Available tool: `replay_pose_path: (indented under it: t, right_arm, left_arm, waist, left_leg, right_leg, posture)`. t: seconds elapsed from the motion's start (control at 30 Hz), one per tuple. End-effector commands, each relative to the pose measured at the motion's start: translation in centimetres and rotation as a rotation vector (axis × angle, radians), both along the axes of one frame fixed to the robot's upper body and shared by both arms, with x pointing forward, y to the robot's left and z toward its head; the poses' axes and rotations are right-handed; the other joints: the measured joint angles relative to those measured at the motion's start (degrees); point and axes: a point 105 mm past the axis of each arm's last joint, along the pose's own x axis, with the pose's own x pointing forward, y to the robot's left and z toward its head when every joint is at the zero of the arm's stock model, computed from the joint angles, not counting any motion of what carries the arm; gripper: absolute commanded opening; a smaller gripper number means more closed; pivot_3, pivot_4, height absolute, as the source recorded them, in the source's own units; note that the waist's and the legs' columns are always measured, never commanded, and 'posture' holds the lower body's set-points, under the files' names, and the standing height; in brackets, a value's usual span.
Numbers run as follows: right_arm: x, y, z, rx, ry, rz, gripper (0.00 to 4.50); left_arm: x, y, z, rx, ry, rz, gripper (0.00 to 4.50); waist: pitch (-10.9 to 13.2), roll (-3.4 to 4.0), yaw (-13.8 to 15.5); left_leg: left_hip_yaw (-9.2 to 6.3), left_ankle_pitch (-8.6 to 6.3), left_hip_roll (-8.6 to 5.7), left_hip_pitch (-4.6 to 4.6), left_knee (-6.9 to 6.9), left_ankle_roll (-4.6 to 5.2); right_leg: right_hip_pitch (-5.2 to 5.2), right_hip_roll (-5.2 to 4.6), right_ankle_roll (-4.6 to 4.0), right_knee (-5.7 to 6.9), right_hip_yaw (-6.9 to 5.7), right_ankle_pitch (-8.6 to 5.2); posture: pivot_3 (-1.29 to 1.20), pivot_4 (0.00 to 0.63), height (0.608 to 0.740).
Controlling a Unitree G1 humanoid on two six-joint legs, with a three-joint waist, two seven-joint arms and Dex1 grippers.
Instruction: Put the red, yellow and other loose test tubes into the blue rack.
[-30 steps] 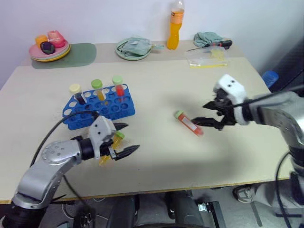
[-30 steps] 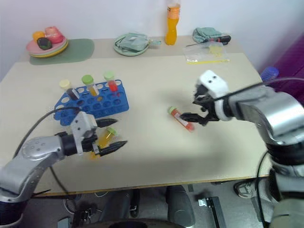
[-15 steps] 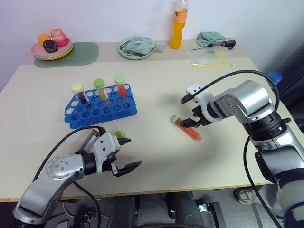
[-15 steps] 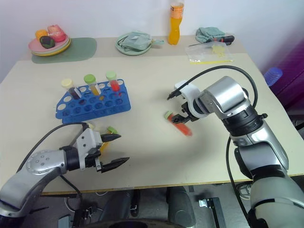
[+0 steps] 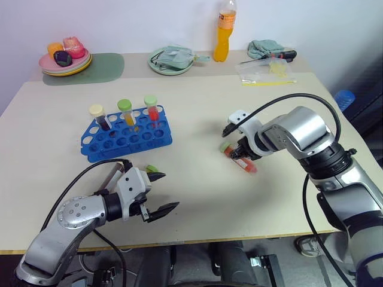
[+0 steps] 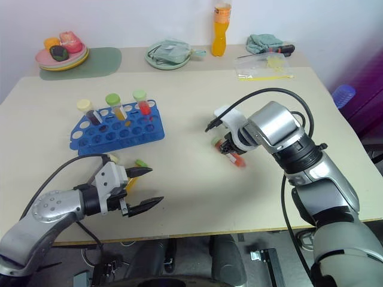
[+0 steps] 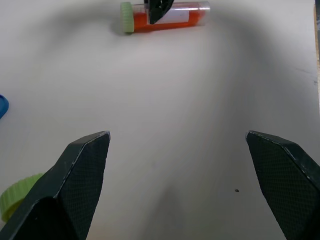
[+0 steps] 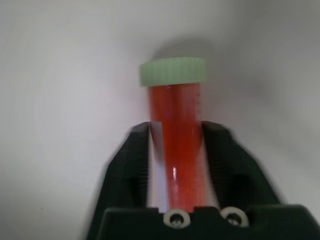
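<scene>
Right gripper (image 8: 176, 165): clamped on the red tube (image 5: 238, 160), which lies on the table (image 5: 197, 107).
Left gripper (image 5: 160, 192): fingers wide apart, holding nothing.
Yellow tube (image 5: 149, 170): lies beside the left gripper.
Blue rack (image 5: 127, 136): holds three capped tubes.
Path to rack: bare tabletop.

1. Worktop (image 5: 197, 113): pale beige, plain.
2. Rack (image 5: 128, 137): bright blue, left of centre; it carries three tubes (image 5: 125, 112) with cream, green and pale green caps over dark, yellow and red contents.
3. Loose tube (image 8: 176, 135): red-orange liquid, pale green cap.
4. Right pincer (image 5: 238, 153) and left pincer (image 5: 159, 192): black fingers, those of the left with a fine checked texture.
5. Bottle (image 5: 222, 31), upper centre: orange.
6. Plates (image 5: 63, 62), upper left: pink and yellow, on a grey-green mat (image 5: 105, 67).
</scene>
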Motion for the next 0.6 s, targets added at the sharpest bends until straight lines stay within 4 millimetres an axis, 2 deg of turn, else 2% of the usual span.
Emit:
replay_pose_path:
  t: [0.03, 0.13, 0.17, 0.27, 0.3, 0.37, 0.43, 0.53, 0.6]
  right_arm:
    - [0.4, 0.1, 0.7, 0.0, -0.056, 0.016, 0.74]
    - [0.3, 0.7, 1.5, 0.037, -0.089, 0.062, 0.74]
    - [0.2, 1.3, 2.4, 0.08, -0.131, 0.11, 0.74]
    - [-0.9, 4.9, 7.1, 0.323, -0.353, 0.355, 0.74]
    - [-1.3, 5.6, 8.3, 0.39, -0.412, 0.396, 0.74]
    - [-1.5, 7.3, 11.1, 0.583, -0.599, 0.437, 0.74]
    - [-1.3, 8.7, 12.8, 0.78, -0.728, 0.399, 0.74]
    - [-1.1, 10.7, 13.4, 1.016, -0.841, 0.35, 0.74]
    - [-1.2, 12.3, 13.0, 1.048, -0.898, 0.382, 0.74]
  left_arm:
    - [0.2, 0.3, 1.1, -0.015, -0.051, 0.012, 4.5]
    - [0.4, 0.7, 1.2, -0.023, -0.051, 0.032, 4.5]
    - [0.4, 0.9, 1.2, -0.016, -0.054, 0.044, 4.5]
    - [1.0, 2.9, 1.5, -0.04, -0.059, 0.149, 4.5]
    - [1.2, 3.5, 1.7, -0.052, -0.06, 0.179, 4.5]
    - [1.7, 5.6, 1.7, -0.067, -0.075, 0.29, 4.5]
    - [1.8, 7.2, 1.4, -0.068, -0.087, 0.372, 4.5]
    - [2.6, 9.2, 1.2, -0.054, -0.166, 0.51, 4.5]
    - [3.1, 10.1, 1.3, -0.073, -0.203, 0.575, 4.5]
  waist:
    - [0.0, 0.0, 0.02]
    - [0.0, 0.0, -0.02]
    - [0.0, 0.0, -0.02]
    - [0.02, 0.03, -0.02]
    - [0.02, 0.04, -0.09]
    - [0.01, 0.01, -0.28]
    - [-0.01, -0.01, -0.23]
    - [-0.01, 0.0, 0.02]
    - [-0.02, -0.01, 0.16]
  left_leg:
    - [0.0, 0.0, 0.0, 0.0, 0.0, 0.0]
    - [0.0, 0.0, 0.0, 0.0, 0.0, 0.0]
    - [0.0, 0.0, 0.0, 0.0, 0.0, 0.0]
    - [0.0, 0.0, 0.01, 0.0, -0.01, 0.01]
    - [-0.01, -0.01, 0.02, 0.0, -0.04, 0.01]
    - [-0.01, -0.01, 0.08, 0.01, -0.05, 0.02]
    - [-0.02, -0.02, 0.16, 0.07, -0.05, 0.03]
    - [-0.06, -0.01, 0.21, 0.13, -0.07, 0.02]
    - [-0.07, 0.0, 0.19, 0.13, -0.05, 0.0]
  right_leg:
    - [0.0, 0.0, 0.0, 0.0, 0.0, 0.0]
    - [0.0, 0.01, 0.0, 0.0, 0.0, 0.0]
    - [0.0, 0.01, 0.01, 0.0, 0.0, 0.01]
    - [0.0, 0.02, 0.1, -0.01, 0.0, 0.05]
    - [-0.01, 0.03, 0.13, -0.03, 0.0, 0.06]
    - [-0.01, 0.13, 0.17, -0.01, 0.0, 0.08]
    - [0.01, 0.28, 0.19, 0.01, 0.0, 0.09]
    - [-0.01, 0.33, 0.17, 0.19, 0.01, 0.08]
    - [-0.02, 0.3, 0.16, 0.28, 0.01, 0.07]
  posture:
    - [0.0, 0.15, 0.74]
    - [0.0, 0.15, 0.74]
    - [0.0, 0.15, 0.74]
    - [0.0, 0.15, 0.74]
    - [0.0, 0.15, 0.74]
    - [0.0, 0.15, 0.74]
    - [0.0, 0.15, 0.74]
    - [0.0, 0.15, 0.74]
    - [0.0, 0.15, 0.74]
